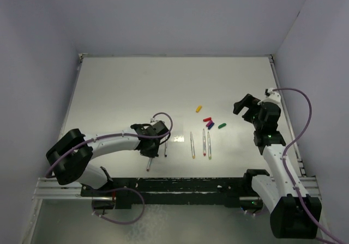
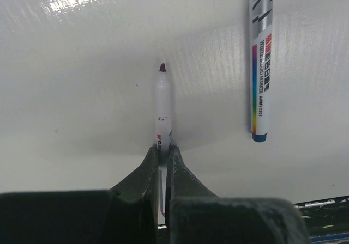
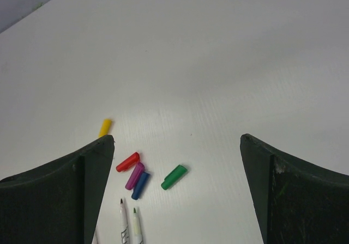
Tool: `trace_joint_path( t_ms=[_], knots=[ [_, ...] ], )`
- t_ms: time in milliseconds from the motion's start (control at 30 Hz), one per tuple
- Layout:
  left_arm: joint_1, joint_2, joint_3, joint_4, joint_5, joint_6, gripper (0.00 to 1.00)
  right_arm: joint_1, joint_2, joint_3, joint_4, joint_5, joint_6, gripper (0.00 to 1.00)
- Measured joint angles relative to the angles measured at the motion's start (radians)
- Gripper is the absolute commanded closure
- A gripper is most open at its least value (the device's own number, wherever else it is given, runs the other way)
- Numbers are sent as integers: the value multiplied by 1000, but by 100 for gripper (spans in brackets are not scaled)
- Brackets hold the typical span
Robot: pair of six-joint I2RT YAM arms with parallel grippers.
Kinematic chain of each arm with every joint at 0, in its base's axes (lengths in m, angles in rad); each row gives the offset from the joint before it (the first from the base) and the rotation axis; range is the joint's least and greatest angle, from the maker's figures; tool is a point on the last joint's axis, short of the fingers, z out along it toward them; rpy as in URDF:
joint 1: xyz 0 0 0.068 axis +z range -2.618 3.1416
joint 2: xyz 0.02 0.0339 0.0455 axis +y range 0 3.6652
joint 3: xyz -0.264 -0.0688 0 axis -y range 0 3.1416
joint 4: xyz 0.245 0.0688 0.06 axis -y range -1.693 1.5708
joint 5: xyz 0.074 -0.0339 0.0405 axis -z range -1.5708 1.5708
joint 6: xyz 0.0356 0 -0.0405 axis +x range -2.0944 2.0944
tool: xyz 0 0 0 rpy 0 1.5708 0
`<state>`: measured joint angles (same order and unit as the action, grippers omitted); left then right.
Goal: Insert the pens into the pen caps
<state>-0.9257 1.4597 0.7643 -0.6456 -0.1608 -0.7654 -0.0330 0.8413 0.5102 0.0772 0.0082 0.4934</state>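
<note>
Left gripper [image 2: 163,150] pinched on one pen [image 2: 163,99], near the desk's [image 1: 136,91] near edge; right gripper [image 3: 177,139] spread wide, empty.
We judge the pen light, stiff, slick: grip mid-barrel. Four other pens [image 1: 204,143] lie mid-desk, pen caps [image 3: 134,175] just beyond them.

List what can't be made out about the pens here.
- Held pen: left wrist view, its rear end is hidden between the shut jaws of the left gripper.
- Neighbouring pen: same view, its upper part is cut off by the top edge.
- Pair of pens: right wrist view, their bodies are cut off by the bottom edge.
- Row of three pens: top view, the tip colours are too small to tell.
</note>
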Motion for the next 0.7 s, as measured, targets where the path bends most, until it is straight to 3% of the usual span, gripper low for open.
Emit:
trace_joint_path(
  t_ms=[467,700],
  knots=[
    [0,-6,106,-1,-85,56,100,38,55,8,-42,1,-14,0],
    [0,-69,107,16,-131,105,100,219,111,57,-57,80,-6,13]
  ],
)
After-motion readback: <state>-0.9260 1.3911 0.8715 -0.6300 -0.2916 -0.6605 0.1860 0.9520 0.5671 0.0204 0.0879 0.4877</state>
